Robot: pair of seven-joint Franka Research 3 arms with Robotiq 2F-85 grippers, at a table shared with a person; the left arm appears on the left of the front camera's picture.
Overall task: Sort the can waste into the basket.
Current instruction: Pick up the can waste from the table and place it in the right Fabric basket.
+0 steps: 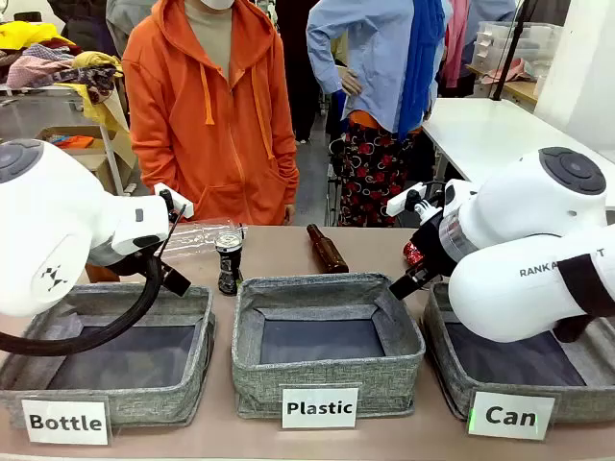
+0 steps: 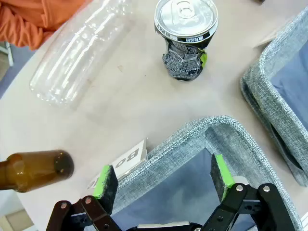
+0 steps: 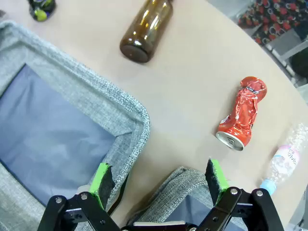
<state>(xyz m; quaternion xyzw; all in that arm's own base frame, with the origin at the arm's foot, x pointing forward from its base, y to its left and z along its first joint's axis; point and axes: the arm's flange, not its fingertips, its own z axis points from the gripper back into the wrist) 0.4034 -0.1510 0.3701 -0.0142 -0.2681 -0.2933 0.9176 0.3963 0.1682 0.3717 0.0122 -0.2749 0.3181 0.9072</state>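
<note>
My left gripper (image 2: 163, 175) and right gripper (image 3: 160, 174) both gape wide, empty. The black can (image 2: 185, 38) stands toward the table's far edge and the red can (image 3: 242, 114) lies toward its right edge. Three baskets sit in a row along the near edge.

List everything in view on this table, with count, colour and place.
Baskets: three, grey fabric, near-edge row: Bottle basket, Plastic basket, Can basket.
Cans: two; black-and-silver can upright behind Bottle and Plastic baskets; crushed red can lying behind Can basket.
Brown glass bottles: two, lying; one behind Plastic basket, one beside Bottle basket.
Clear plastic bottles: two, lying; large by upright can, small by red can.
People: two, one in orange hoodie, one in blue shirt, far side.
Left gripper, right gripper: black, green pads, open, over basket corners.
</note>
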